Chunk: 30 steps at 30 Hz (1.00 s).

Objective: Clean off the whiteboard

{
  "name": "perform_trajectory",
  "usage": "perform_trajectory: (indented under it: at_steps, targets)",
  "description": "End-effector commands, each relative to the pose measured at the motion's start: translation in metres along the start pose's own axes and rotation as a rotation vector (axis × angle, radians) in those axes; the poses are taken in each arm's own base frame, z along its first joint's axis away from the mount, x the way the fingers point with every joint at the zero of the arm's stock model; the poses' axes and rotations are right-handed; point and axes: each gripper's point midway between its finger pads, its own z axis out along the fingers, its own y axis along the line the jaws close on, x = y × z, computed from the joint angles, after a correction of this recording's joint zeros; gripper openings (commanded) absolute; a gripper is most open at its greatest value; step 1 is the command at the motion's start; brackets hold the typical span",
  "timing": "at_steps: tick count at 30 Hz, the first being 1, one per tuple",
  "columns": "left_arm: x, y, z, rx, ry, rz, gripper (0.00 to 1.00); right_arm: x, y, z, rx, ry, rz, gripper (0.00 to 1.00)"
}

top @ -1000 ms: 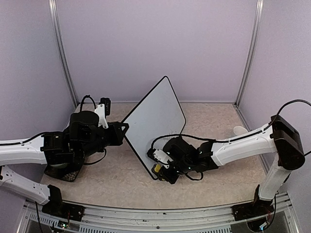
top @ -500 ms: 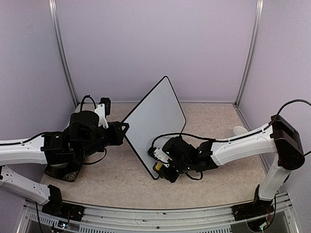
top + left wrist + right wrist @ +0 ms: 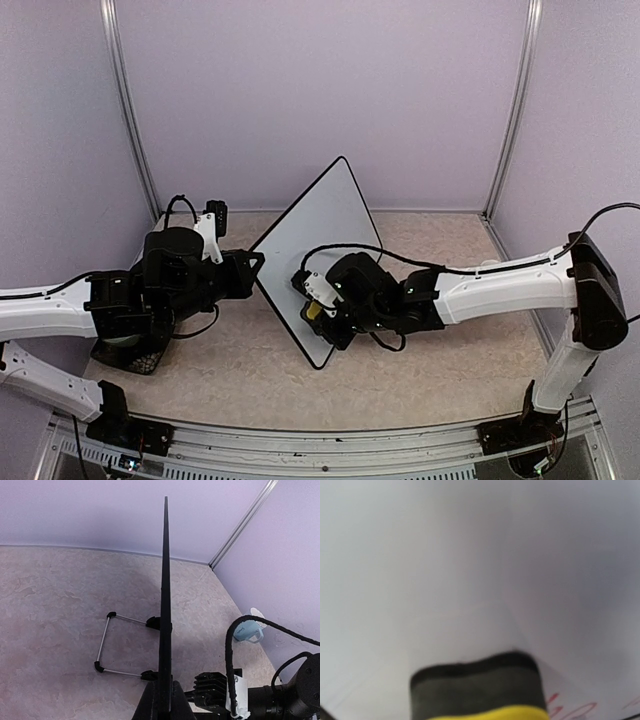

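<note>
The board stood upright in the middle of the table, propped on its wire stand. The left gripper was clamped narrow on its edge, apparently to brace it against the wiping push. The right gripper pinched the eraser, dark felt pressed to the board's face. Red marks beside the felt suggested at least 1 patch was unwiped.

Worktop, beige, marbled. On it I count: whiteboard, upright on its wire stand; black mesh piece, left; small pale-blue object, far right.
</note>
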Motion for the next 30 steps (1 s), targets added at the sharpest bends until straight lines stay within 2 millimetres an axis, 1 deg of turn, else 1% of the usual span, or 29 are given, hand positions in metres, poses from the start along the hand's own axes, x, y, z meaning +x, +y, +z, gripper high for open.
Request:
perform_trajectory:
  at_steps: [1,3,4,7,10,11,13,15,18,20,22,25,30]
  targets:
    - [-0.008,-0.009,-0.003,0.039,-0.015,-0.046,0.0,0.01,-0.019,0.011,0.033,0.01,0.049,0.0]
    - [-0.008,-0.008,-0.004,0.039,-0.018,-0.047,0.0,0.029,-0.022,0.015,0.024,0.049,0.066,0.0]
    - [-0.009,-0.007,-0.004,0.039,-0.019,-0.048,0.0,0.041,-0.023,0.016,0.019,0.075,0.072,0.0]
    - [-0.008,-0.007,-0.003,0.039,-0.018,-0.046,0.0,0.064,-0.019,0.02,-0.011,0.121,0.08,0.0]
    - [-0.008,-0.009,-0.002,0.044,-0.017,-0.049,0.0,0.079,-0.013,0.022,-0.04,0.16,0.072,0.0]
    - [-0.007,-0.009,-0.001,0.044,-0.016,-0.049,0.0,0.082,-0.012,0.023,-0.042,0.168,0.067,0.0]
    - [-0.007,-0.009,-0.001,0.045,-0.015,-0.051,0.0,0.083,-0.002,0.022,-0.084,0.173,0.055,0.0]
    - [-0.007,-0.009,-0.001,0.046,-0.016,-0.049,0.0,0.077,0.005,0.021,-0.101,0.16,0.035,0.0]
    - [-0.009,-0.01,-0.002,0.046,-0.018,-0.05,0.0,0.061,0.012,0.016,-0.108,0.12,0.006,0.0]
    - [-0.008,-0.01,-0.001,0.045,-0.016,-0.049,0.0,0.045,0.013,0.012,-0.106,0.084,-0.002,0.0]
    - [-0.008,-0.01,-0.001,0.045,-0.016,-0.051,0.0,0.024,0.01,0.006,-0.093,0.035,-0.006,0.0]
    - [-0.006,-0.011,0.0,0.048,-0.011,-0.051,0.0,0.0,-0.005,0.002,-0.016,-0.016,-0.014,0.0]
    - [-0.006,-0.011,0.0,0.048,-0.01,-0.051,0.0,-0.021,-0.033,0.001,0.069,-0.047,0.026,0.0]
